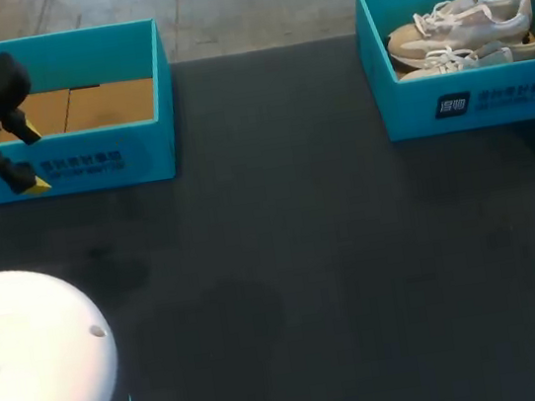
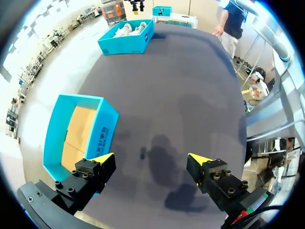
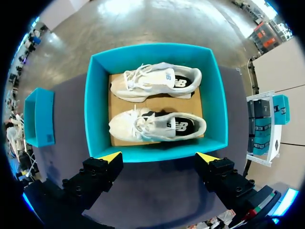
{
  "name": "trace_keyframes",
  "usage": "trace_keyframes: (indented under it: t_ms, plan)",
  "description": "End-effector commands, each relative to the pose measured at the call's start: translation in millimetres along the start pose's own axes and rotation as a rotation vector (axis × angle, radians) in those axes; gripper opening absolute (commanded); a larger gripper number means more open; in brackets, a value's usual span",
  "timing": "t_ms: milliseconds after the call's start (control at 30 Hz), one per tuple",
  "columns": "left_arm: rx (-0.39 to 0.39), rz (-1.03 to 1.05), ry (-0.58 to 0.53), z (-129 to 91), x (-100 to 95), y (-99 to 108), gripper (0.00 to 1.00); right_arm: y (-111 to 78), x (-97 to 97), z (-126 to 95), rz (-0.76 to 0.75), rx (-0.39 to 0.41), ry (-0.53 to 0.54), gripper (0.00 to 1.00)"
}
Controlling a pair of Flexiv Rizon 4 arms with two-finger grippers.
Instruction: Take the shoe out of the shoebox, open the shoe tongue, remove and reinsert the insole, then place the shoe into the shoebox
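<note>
Dark surface bare near; left pincer spread beside empty box. Right pincer spread above far-right box holding both shoes: fits shoe awaiting pickup or returned

Bare table lies open between the two boxes; the shoebox walls ring both shoes, open only from above

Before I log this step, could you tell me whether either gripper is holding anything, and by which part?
Nothing is held: the left gripper is open over the table, the right gripper open above the shoebox with both shoes inside.
</note>
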State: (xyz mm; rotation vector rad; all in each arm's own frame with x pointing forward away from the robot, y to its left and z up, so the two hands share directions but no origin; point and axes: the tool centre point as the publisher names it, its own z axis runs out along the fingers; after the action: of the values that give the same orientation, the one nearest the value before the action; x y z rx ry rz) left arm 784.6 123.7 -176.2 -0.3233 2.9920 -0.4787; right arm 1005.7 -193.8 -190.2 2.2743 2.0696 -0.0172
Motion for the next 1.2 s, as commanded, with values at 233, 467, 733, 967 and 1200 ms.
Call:
trace_keyframes:
  t_ms: [233, 467, 733, 967, 1200]
  plan:
    - [-0.249, -0.581, 0.012, -6, -22.4, 2, 1.00, -9.4, 1.6, 3, 0.076, 0.029, 0.007, 1.00]
    - [-0.283, -0.868, 0.020, -19, -41.4, 24, 1.00, -22.6, 0.7, 7, 0.129, 0.058, 0.026, 1.00]
    - [-0.316, -1.125, 0.050, -19, -66.3, 49, 1.00, -38.5, -0.2, 13, 0.176, 0.082, 0.060, 1.00]
    - [-0.308, -1.273, -0.006, -23, -79.7, 65, 1.00, -52.1, -1.7, 17, 0.218, 0.101, 0.075, 1.00]
    - [-0.330, -1.355, -0.017, -20, -97.0, 83, 1.00, -65.5, 2.0, 23, 0.217, 0.127, 0.079, 1.00]
